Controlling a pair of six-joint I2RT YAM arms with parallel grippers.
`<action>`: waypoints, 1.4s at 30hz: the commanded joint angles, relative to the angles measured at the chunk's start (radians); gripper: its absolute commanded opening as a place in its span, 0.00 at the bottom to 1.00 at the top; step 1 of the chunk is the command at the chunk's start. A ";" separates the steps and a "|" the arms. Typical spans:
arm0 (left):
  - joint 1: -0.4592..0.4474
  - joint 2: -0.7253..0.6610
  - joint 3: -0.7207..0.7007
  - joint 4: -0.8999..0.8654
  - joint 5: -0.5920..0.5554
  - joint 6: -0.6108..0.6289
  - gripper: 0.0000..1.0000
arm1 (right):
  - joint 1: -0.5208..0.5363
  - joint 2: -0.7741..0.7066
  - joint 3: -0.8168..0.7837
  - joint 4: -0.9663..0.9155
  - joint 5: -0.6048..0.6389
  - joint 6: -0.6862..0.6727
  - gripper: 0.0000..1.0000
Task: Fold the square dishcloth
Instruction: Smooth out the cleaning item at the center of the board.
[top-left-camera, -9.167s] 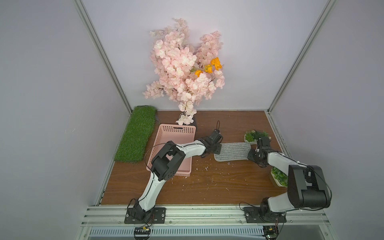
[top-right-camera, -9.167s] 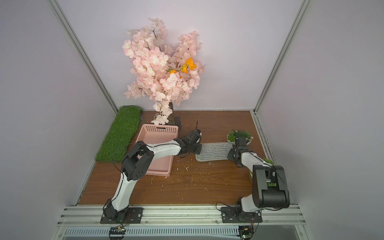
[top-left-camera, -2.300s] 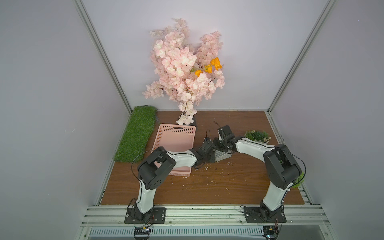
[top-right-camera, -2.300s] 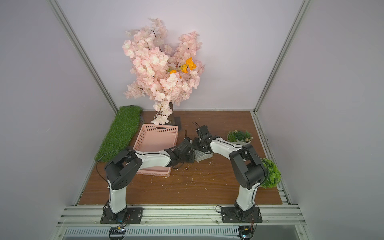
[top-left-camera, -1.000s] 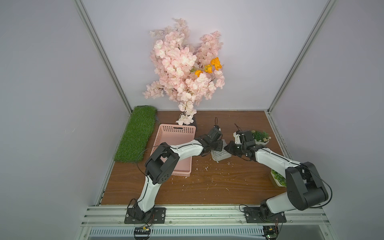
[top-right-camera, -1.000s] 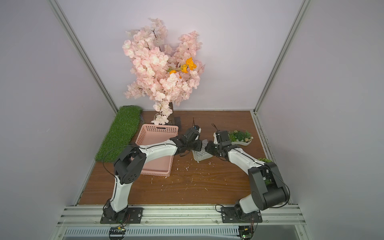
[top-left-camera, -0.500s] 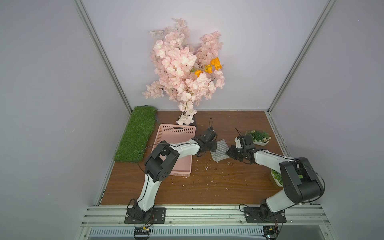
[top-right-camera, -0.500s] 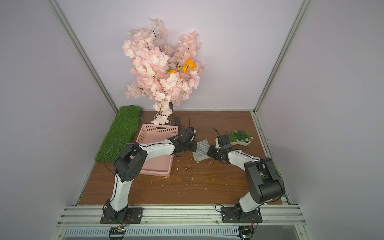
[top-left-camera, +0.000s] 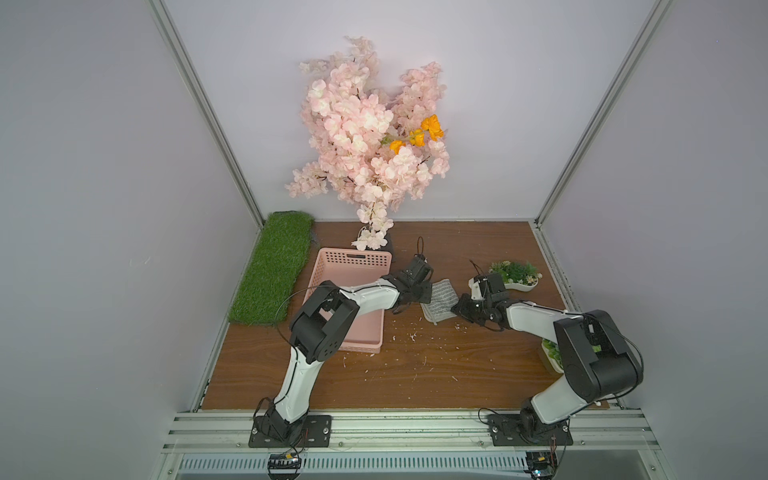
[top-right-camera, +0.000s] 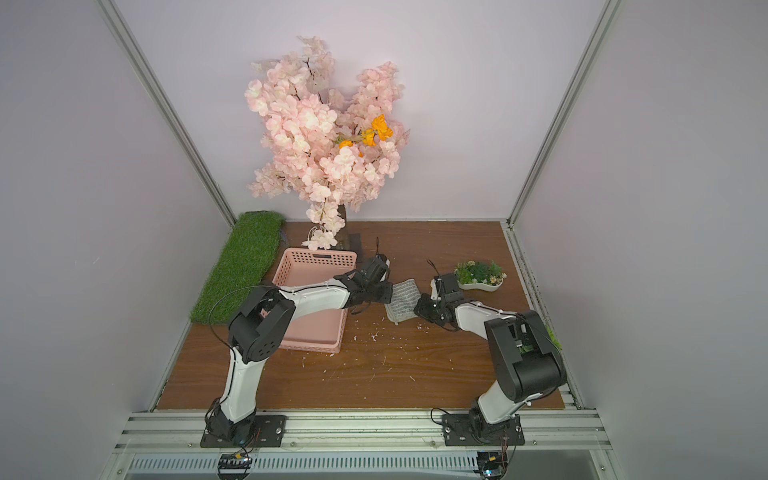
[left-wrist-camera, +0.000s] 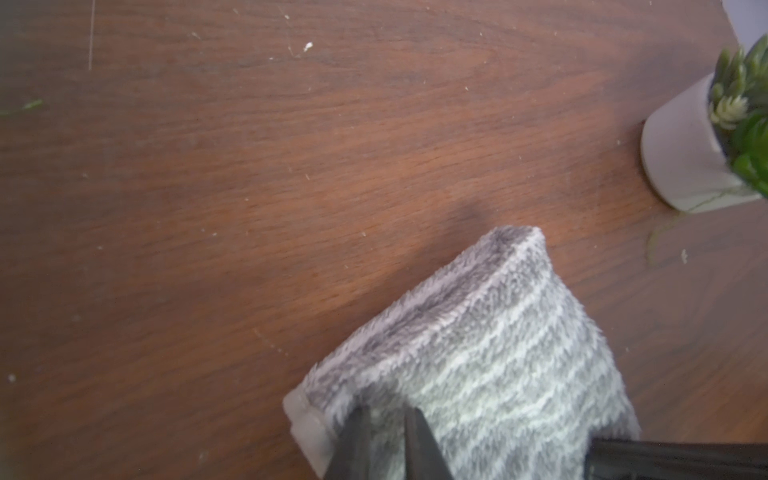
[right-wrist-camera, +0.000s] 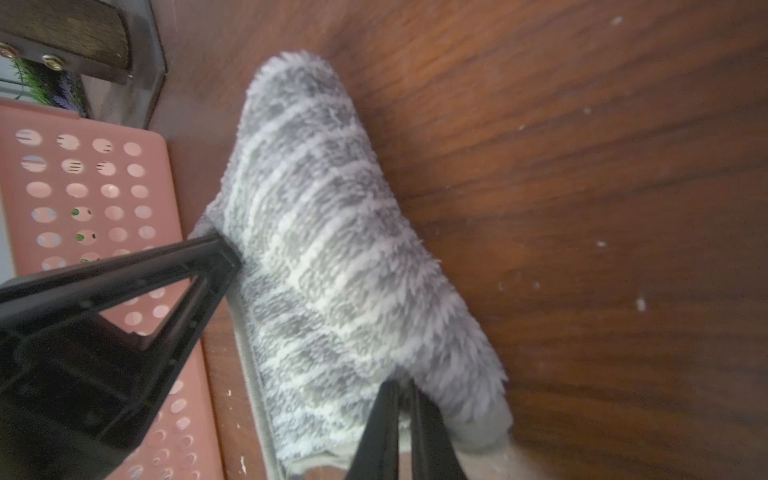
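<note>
The square dishcloth (top-left-camera: 441, 299) (top-right-camera: 402, 300) is grey and fuzzy with thin white stripes. It lies folded into a narrow doubled piece on the wooden table, just right of the pink basket. My left gripper (top-left-camera: 430, 291) (left-wrist-camera: 386, 409) is at its left edge; the fingers stand close together with cloth pile (left-wrist-camera: 498, 353) pinched between them. At the cloth's (right-wrist-camera: 332, 270) near right corner, my right gripper (top-left-camera: 455, 309) (right-wrist-camera: 402, 384) is shut on the fabric. One left finger (right-wrist-camera: 166, 270) shows in the right wrist view, touching the cloth's far side.
The pink basket (top-left-camera: 353, 266) stands left of the cloth, under my left arm, with a green grass mat (top-left-camera: 274, 270) by the left wall. A pink blossom tree (top-left-camera: 365, 137) rises at the back. A small plant in a white pot (top-left-camera: 515, 276) (left-wrist-camera: 681, 158) stands right of the cloth. White crumbs litter the table.
The cloth, spread wide earlier, is now a narrow folded piece. Over the last second both grippers shifted slightly around it, and the right gripper moved toward its near corner.
</note>
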 joint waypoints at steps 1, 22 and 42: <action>0.012 -0.043 0.006 -0.018 -0.024 0.030 0.26 | -0.005 -0.030 0.026 -0.045 0.000 -0.017 0.11; -0.099 -0.137 -0.097 0.035 0.108 -0.017 0.26 | -0.007 0.123 0.238 0.019 -0.089 -0.005 0.12; -0.085 -0.072 -0.157 0.018 0.063 -0.017 0.22 | -0.025 0.325 0.393 0.030 -0.082 -0.019 0.12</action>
